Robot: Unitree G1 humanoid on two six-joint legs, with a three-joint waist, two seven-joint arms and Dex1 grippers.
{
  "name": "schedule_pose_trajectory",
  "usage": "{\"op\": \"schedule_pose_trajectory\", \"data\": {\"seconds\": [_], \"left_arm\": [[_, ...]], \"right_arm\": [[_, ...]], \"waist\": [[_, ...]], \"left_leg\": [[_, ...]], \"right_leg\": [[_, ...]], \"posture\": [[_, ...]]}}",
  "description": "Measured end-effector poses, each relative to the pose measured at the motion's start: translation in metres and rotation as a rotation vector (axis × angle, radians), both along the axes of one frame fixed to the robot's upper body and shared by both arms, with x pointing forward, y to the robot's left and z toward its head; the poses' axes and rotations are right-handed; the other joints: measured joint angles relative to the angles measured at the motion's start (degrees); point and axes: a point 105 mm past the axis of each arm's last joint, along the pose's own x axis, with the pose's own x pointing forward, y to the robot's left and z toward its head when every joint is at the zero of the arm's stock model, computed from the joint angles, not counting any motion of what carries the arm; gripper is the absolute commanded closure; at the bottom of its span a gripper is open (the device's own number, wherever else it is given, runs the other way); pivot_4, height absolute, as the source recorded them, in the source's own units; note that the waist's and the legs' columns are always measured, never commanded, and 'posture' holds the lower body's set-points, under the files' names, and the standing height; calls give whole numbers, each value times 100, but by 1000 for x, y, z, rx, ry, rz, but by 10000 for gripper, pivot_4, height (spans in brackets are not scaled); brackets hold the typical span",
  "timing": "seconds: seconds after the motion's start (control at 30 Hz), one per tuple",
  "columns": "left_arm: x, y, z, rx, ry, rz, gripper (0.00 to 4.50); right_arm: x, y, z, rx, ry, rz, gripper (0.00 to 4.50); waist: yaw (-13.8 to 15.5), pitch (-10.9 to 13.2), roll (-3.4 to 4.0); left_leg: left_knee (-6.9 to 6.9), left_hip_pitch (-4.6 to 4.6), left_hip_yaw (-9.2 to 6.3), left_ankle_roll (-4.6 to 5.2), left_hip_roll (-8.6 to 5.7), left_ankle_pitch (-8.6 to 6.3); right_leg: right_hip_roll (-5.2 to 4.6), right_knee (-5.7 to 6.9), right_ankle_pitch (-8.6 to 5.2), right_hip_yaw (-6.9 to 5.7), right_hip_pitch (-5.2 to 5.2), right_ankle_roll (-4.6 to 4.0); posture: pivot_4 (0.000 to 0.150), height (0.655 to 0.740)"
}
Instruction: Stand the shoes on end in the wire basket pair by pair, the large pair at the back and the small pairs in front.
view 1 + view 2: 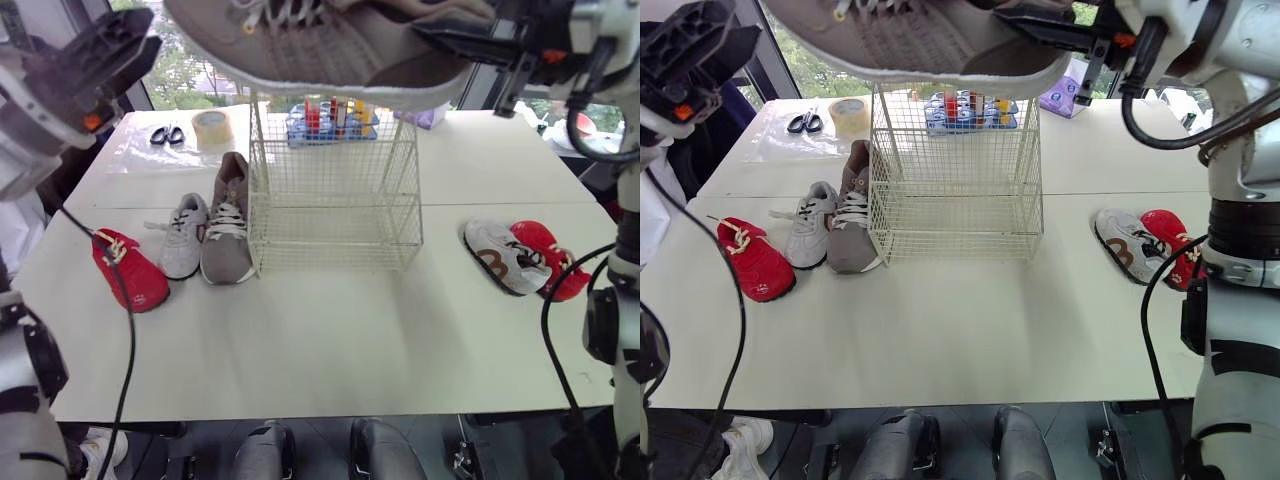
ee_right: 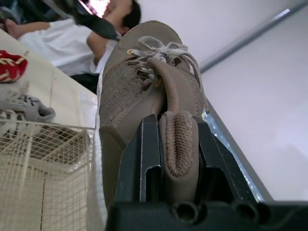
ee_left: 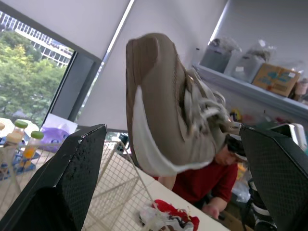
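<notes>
Large taupe shoe (image 1: 330, 40) hangs high above the wire basket (image 1: 335, 190), its heel clamped firmly in the right gripper (image 2: 176, 132). The left gripper (image 3: 171, 130), fingers spread wide and empty, sits to the shoe's left.

Cut off by the top edge of the head views: the upper side of the raised tan sneaker (image 1: 330, 45). Partly covered by its sole and seen through the wires of the wire basket (image 1: 335, 215): a blue rack of bottles (image 1: 335, 122), labels too small to read. Half hidden behind the grey-and-white shoe (image 1: 498, 258): the red shoe (image 1: 556, 262) beside it.
</notes>
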Motion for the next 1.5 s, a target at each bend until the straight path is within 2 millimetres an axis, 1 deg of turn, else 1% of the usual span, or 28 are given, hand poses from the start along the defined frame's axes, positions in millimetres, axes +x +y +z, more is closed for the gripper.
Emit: {"op": "schedule_pose_trajectory", "data": {"seconds": [0.17, 0.27, 0.43, 0.47, 0.5, 0.53, 0.67, 0.7, 0.73, 0.77, 0.8, 0.83, 0.9, 0.93, 0.97, 1.0, 1.07, 1.1, 1.13, 1.17, 1.23, 1.27, 1.3, 1.37, 1.4, 1.5], "left_arm": [[17, -13, -3, 47, 14, -76, 0], [22, -22, -4, 92, 5, -142, 8153], [30, -17, -19, 104, 71, -172, 31888], [31, -16, -20, 107, 81, -166, 35951], [32, -16, -21, 113, 87, -162, 38790], [31, -16, -20, 117, 85, -163, 39723], [32, -17, -17, 90, 73, -157, 39723], [32, -18, -17, 80, 77, -152, 39764], [33, -19, -18, 63, 78, -142, 39764], [33, -20, -19, 39, 78, -142, 39764], [34, -21, -21, -2, 77, -127, 39764], [35, -21, -24, -42, 78, -118, 39764], [35, -16, -27, -130, 78, -73, 39764], [32, -15, -30, -185, 70, -53, 39764], [27, -15, -31, -264, 46, -35, 39764], [22, -17, -32, -345, 28, -24, 39764], [14, -20, -34, -457, 7, 0, 39764], [10, -22, -32, -514, 4, 24, 39764], [7, -26, -29, -578, 0, 40, 39764], [4, -28, -26, -632, -9, 52, 39764], [-2, -34, -24, -738, -7, 51, 39764], [-2, -38, -24, -790, 11, 42, 39764], [-2, -42, -26, -823, 30, 37, 39764], [0, -52, -33, -839, 77, 30, 39764], [1, -56, -36, -835, 102, 28, 39764], [5, -64, -46, -823, 156, 23, 39764]], "right_arm": [[1, 3, -6, -27, -10, 16, 43328], [3, 6, -13, -45, -12, 25, 43335], [-2, 9, -18, -65, -25, 35, 43335], [-4, 10, -18, -70, -32, 38, 43335], [-5, 11, -17, -74, -39, 40, 43335], [-6, 11, -17, -75, -43, 40, 43335], [-7, 10, -15, -59, -36, 26, 43335], [-6, 10, -14, -46, -29, 17, 33205], [-5, 8, -12, -1, -10, 6, 29290], [-4, 5, -8, 52, 9, 4, 24172], [-1, -3, -4, 158, 57, 0, 18906], [2, -10, -1, 237, 98, -8, 14858], [10, -30, 1, 426, 189, -25, 3918], [17, -47, 0, 567, 241, -44, 485], [23, -66, -3, 736, 299, -47, 485], [28, -80, -9, 875, 355, -39, 485], [38, -94, -26, 1070, 469, -22, 485], [44, -97, -35, 1169, 532, -1, 485], [48, -95, -44, 1246, 593, 33, 485], [51, -87, -52, 1279, 655, 69, 485], [57, -64, -72, 1301, 791, 134, 485], [60, -48, -80, 1304, 862, 171, 485], [62, -33, -84, 1297, 916, 210, 485], [60, -3, -84, 1247, 986, 277, 485], [57, 9, -80, 1220, 1003, 318, 485], [47, 34, -59, 1177, 999, 437, 485]], "waist": [[-7, 1, -2], [-10, 2, -2], [-18, 3, -3], [-17, 4, -4], [-15, 5, -5], [-15, 5, -5], [2, 5, -5], [2, 5, -6], [2, 5, -6], [6, 5, -7], [6, 4, -10], [5, 4, -11], [2, 3, -14], [6, 3, -14], [20, 2, -16], [33, 1, -17], [24, 2, -18], [22, 2, -18], [23, 2, -18], [17, 1, -17], [0, 0, -17], [-6, 0, -16], [-9, 1, -15], [2, 1, -15], [4, 1, -15], [25, 0, -17]], "left_leg": [[0, 0, 16, -5, -2, 3], [0, -1, 21, -4, -2, 3], [-1, -2, 19, -4, 3, 3], [0, -2, 18, -4, 4, 3], [0, -2, 14, -4, 4, 3], [0, -2, 10, -4, 5, 3], [3, -2, 2, -4, 5, 3], [4, -2, 1, -4, 5, 3], [4, -2, 1, -4, 3, 3], [8, -2, -2, -4, 3, 3], [8, 0, -5, -4, 4, 3], [11, 0, -8, -4, 3, 3], [11, 1, -9, -5, 4, 4], [10, 1, -12, -5, 2, 4], [8, 3, -20, -6, 3, 4], [8, 2, -21, -6, 2, 4], [9, 1, -18, -8, -1, 5], [10, 3, -19, -9, -1, 6], [9, 4, -18, -11, -1, 8], [8, 9, -19, -11, 2, 8], [6, 14, -14, -10, 2, 7], [6, 15, -13, -9, 2, 7], [6, 14, -12, -8, 2, 7], [6, 13, -15, -5, 2, 6], [7, 11, -15, -5, 2, 6], [9, 6, -18, -2, 1, 5]], "right_leg": [[6, 3, 0, -1, -3, 0], [5, 4, 0, 0, -5, 0], [6, 11, 0, 1, -11, 0], [5, 11, 0, 1, -11, 0], [5, 11, 0, 1, -11, 0], [4, 11, 0, 2, -11, 0], [0, 15, 0, 4, -10, 0], [-1, 15, 0, 4, -10, 0], [-4, 18, 0, 4, -10, 0], [-6, 25, 0, 4, -9, 1], [-8, 24, 1, 4, -5, 0], [-9, 28, 1, 3, -5, 0], [-10, 29, 3, 3, -4, 0], [-14, 31, 3, 3, -2, 0], [-17, 33, 6, 4, 6, 1], [-19, 30, 7, 4, 6, 2], [-20, 27, 11, 4, 4, 4], [-18, 29, 11, 4, 4, 4], [-17, 28, 13, 3, 5, 2], [-14, 28, 14, 3, 9, 1], [-7, 29, 14, 2, 10, 1], [-6, 31, 14, 3, 9, 0], [-4, 31, 15, 4, 7, -1], [1, 32, 15, 3, 7, -1], [2, 31, 15, 3, 7, -1], [2, 22, 15, 1, 9, -1]], "posture": [[1500, 7400], [1500, 7400], [1500, 7400], [1500, 7400], [1500, 7400], [1500, 7400], [1500, 7400], [1500, 7400], [1500, 7400], [1500, 7400], [1500, 7400], [1500, 7400], [1500, 7400], [1500, 7400], [1500, 7400], [1500, 7400], [1500, 7400], [1500, 7400], [1500, 7400], [1500, 7400], [1500, 7400], [1500, 7400], [1500, 7400], [1500, 7400], [1500, 7400], [1500, 7400]]}}
